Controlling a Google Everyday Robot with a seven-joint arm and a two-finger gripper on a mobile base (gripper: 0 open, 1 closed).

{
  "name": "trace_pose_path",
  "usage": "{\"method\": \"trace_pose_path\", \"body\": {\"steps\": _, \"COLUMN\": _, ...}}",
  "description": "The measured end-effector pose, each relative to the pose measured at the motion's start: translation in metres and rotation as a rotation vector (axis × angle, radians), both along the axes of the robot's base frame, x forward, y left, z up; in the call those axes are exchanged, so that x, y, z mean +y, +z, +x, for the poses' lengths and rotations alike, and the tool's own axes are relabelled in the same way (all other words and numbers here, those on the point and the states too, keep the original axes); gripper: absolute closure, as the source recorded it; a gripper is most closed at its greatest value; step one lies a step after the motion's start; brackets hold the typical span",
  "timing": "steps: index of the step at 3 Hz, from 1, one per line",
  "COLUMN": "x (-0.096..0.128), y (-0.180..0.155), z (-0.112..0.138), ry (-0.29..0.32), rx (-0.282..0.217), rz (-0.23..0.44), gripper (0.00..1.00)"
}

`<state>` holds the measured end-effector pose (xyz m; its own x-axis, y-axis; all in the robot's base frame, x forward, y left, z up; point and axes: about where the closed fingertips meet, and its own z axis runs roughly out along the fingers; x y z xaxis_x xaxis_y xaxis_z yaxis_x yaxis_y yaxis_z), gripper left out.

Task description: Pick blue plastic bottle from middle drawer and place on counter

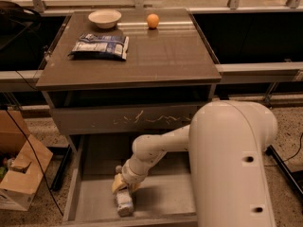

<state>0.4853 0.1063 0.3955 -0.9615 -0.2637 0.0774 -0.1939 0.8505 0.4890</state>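
Tool (122,184) is down inside the middle drawer (165,197), right over the blue plastic bottle (124,203), which lies on its side on the drawer floor near the front left. I have the arm (156,148) bent in under the scratched drawer front (142,119) above, since the open drawer leaves room only from the top. Tool and bottle look to be touching, and the tool is closing on it. My read is that the pick is in hand and the lift not yet made. The bench (165,56) has bare room on its right half, well apart from the snack bag (101,45), bowl (104,18) and orange (152,21), so I would set the bottle there
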Motion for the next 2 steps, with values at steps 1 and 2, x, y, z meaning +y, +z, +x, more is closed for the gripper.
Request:
{"method": "trace_pose_path", "body": {"steps": 1, "x": -0.011, "y": 0.041, "z": -0.006, "ry": 0.011, "rx": -0.067, "rz": 0.042, "gripper": 1.0}}
{"method": "trace_pose_path", "body": {"steps": 2, "x": -0.026, "y": 0.105, "z": -0.009, "ry": 0.053, "rx": -0.138, "rz": 0.135, "gripper": 1.0}}
